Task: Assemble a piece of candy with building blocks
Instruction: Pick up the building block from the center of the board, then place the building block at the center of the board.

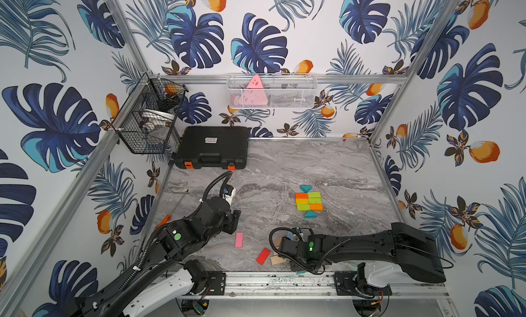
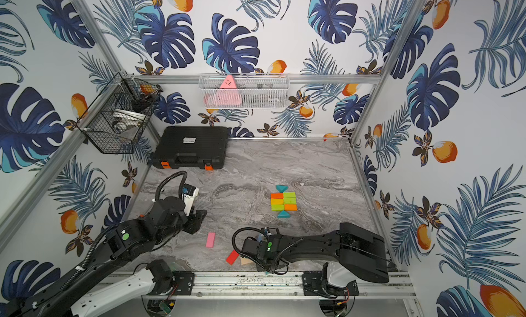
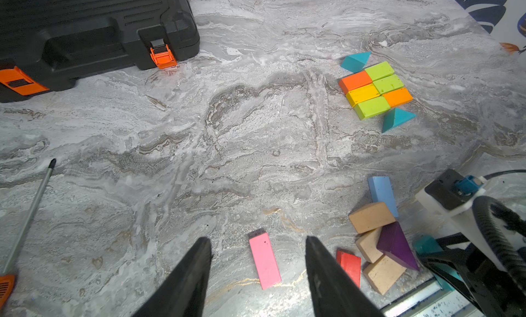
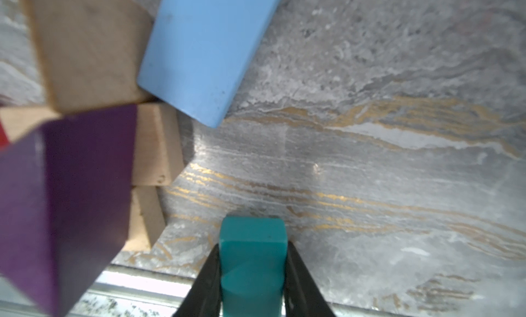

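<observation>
Grey marbled table [image 1: 284, 164]; leaf-print walls [image 1: 256, 31]; black case [image 1: 212, 147] at back left. Candy figure [image 1: 308, 201] of green, orange and yellow blocks, teal triangle at each end, sat right of centre. Loose blocks [image 3: 370, 216] lay near front edge: blue, plain, purple, red. Right gripper [image 4: 252, 245] was clamped on teal block [image 4: 252, 233] beside that pile. Left gripper [image 3: 257, 238] stood partly open, jaws apart, pink block [image 3: 264, 261] flat on table ahead.

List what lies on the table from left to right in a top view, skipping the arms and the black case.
screwdriver → pink block → red block → pile of loose blocks → candy-shaped block cluster
</observation>
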`<state>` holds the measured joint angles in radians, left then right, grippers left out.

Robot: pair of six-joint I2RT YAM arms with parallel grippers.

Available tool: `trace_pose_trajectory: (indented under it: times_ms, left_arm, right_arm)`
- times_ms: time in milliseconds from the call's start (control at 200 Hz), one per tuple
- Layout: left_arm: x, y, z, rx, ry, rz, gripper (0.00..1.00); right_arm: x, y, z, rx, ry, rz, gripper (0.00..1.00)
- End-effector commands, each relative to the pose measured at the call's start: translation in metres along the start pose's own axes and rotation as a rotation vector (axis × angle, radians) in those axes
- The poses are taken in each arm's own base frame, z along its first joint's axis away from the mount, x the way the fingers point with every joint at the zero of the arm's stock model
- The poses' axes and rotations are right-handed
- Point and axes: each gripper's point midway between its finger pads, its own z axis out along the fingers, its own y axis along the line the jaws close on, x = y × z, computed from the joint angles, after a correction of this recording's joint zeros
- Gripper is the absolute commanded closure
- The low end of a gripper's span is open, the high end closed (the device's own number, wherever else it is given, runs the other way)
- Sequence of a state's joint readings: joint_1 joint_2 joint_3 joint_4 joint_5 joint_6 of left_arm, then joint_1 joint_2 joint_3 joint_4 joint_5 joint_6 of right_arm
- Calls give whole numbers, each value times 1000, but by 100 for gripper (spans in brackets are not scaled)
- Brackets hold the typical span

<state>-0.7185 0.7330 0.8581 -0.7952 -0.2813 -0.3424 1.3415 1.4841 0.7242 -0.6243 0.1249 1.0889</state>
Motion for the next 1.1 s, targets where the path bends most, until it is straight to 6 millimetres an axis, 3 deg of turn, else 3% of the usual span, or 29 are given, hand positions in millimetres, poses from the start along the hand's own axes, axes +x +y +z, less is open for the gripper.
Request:
trace_pose_trajectory:
  times_ms: [0,220,460,560,741,891,911,991,1096]
  left_arm:
    - [-5,-1,-1,6,-22,-5,42]
    - [-6,2,-2,-7,-32,-9,42]
    - [-7,5,-4,-24,-41,-17,42]
    - [-7,6,-4,-26,-39,-16,42]
    - [-8,8,-5,-36,-49,-21,42]
    - [-9,9,-8,-36,-63,-26,42]
    - [-10,10,-8,-38,-64,-27,42]
    - [-9,9,-8,-37,-61,-26,42]
    - [-9,10,-7,-40,-57,-26,42]
  right_arm:
    - [-6,-1,-1,-3,-38,28,69]
    - [-42,17,-40,-103,-129,40,69]
    - [-122,44,-65,-271,-171,85,70]
    - [-156,51,-59,-276,-165,25,70]
    - [-208,62,-28,-257,-111,-177,71]
    - [-254,81,-22,-228,-112,-356,72]
    - [-257,86,-13,-239,-86,-370,72]
    - [-269,111,-12,-327,-75,-477,72]
    - [-283,123,-2,-298,-81,-614,74]
